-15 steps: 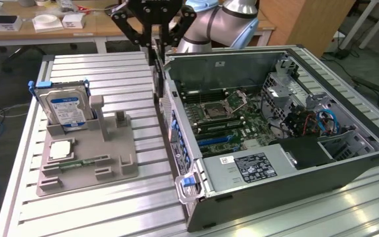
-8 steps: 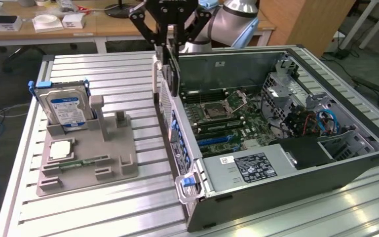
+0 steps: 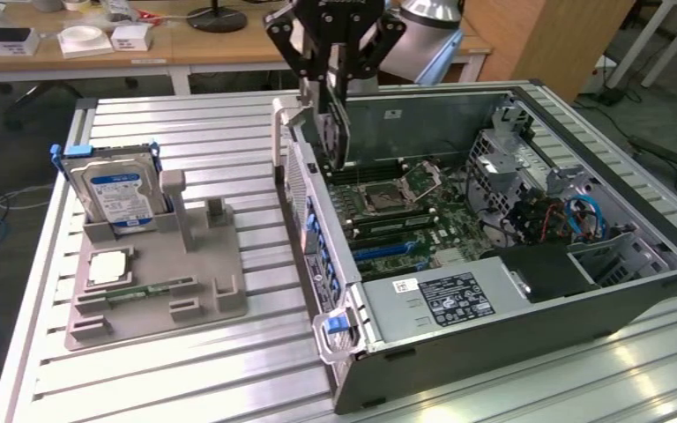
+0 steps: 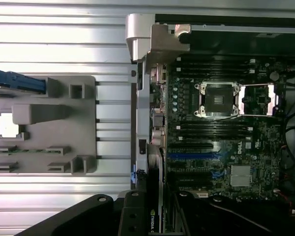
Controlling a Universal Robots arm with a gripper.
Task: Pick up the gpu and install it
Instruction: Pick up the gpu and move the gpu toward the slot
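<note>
A: Above the open computer case (image 3: 515, 326), the graphics card (image 3: 336, 132) is held on edge, clamped between the fingers (image 3: 373, 53). It sits just inside the back wall (image 3: 297, 194) and clear of the motherboard (image 3: 433, 231). It is not yet seated.

B: Noted. Which slot is taken as the target?

A: The long blue slot (image 4: 194, 156) is judged likeliest. In the exterior view the card hangs nearer the processor socket (image 3: 383, 198) than that slot. The connector edge should be set parallel to the slot, and the metal bracket lined up with the back-wall opening, before any downward push. Force is best applied straight, not tilted.

B: Clearance?

A: Open room is seen above the board. Tight edges are noted: the back wall on one side, the memory slots beside the socket, the power supply (image 3: 444, 300) past the slots, and the cables (image 3: 580, 216) by the drive cage. The hard drive (image 3: 115, 189) and grey holder (image 3: 162, 291) on the worktop (image 3: 197, 379) are well apart and are judged no obstruction.
</note>
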